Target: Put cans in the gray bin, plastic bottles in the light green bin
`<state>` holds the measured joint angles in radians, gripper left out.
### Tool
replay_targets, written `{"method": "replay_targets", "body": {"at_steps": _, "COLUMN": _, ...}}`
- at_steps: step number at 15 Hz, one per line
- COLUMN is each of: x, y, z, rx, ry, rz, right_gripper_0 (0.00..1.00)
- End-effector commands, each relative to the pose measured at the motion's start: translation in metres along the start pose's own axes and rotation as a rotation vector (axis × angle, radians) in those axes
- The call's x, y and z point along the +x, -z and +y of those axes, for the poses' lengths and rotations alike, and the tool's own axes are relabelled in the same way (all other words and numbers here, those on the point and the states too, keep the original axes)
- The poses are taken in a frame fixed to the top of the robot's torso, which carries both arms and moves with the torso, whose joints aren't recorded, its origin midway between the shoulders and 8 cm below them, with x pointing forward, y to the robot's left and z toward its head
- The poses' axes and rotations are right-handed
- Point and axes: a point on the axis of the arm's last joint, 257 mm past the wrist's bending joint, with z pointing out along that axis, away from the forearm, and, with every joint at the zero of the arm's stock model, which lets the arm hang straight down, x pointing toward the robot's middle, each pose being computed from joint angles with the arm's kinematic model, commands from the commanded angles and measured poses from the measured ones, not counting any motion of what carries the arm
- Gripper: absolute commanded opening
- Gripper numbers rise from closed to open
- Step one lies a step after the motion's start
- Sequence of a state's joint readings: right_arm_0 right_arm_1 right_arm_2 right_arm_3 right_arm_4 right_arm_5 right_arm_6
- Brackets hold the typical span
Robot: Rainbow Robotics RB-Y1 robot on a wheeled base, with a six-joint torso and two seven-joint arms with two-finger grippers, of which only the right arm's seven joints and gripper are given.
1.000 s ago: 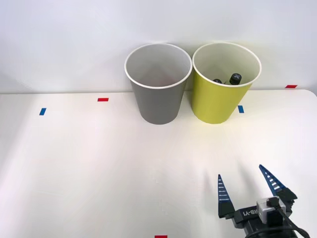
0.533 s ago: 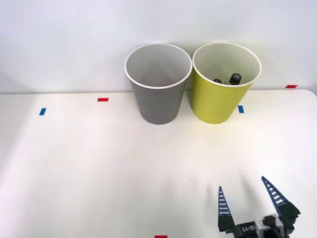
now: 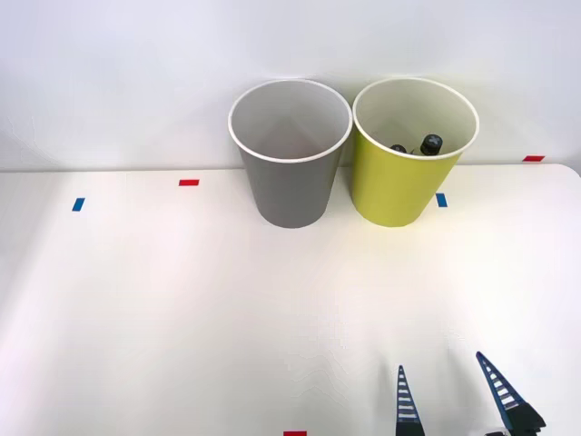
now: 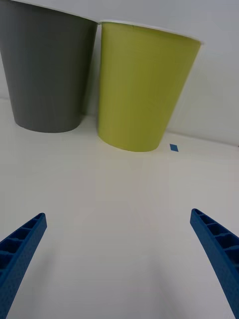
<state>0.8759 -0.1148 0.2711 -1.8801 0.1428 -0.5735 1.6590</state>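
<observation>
You see the white table [image 3: 136, 309] carrying the gray bin [image 3: 290, 173] and the light green bin [image 3: 404, 182] side by side at its far edge. Two plastic bottles [image 3: 428, 144] poke their black caps above the green bin's inside. Your right gripper [image 3: 454, 400] hovers near the table's front edge, fingers [image 4: 22, 244] spread wide apart, holding nothing.

The right gripper [image 3: 443, 380] has slid down toward the lower right edge of the front view — its grey body and label, visible a second ago, have dropped out of frame, leaving just the two spread blue fingers [image 3: 405, 407] poking up.
</observation>
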Motion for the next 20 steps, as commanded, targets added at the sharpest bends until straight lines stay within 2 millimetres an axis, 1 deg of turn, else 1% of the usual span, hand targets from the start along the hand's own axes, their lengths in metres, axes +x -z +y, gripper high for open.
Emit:
{"method": "replay_targets", "body": {"at_steps": 1, "x": 0.0007, "y": 0.0006, "z": 0.0050, "rx": -0.008, "ry": -0.010, "rz": 0.002, "right_gripper_0": 1.00}}
{"method": "replay_targets", "body": {"at_steps": 20, "x": 0.0012, "y": 0.0011, "z": 0.0039, "rx": -0.012, "ry": -0.005, "rz": 0.002, "right_gripper_0": 1.00}}
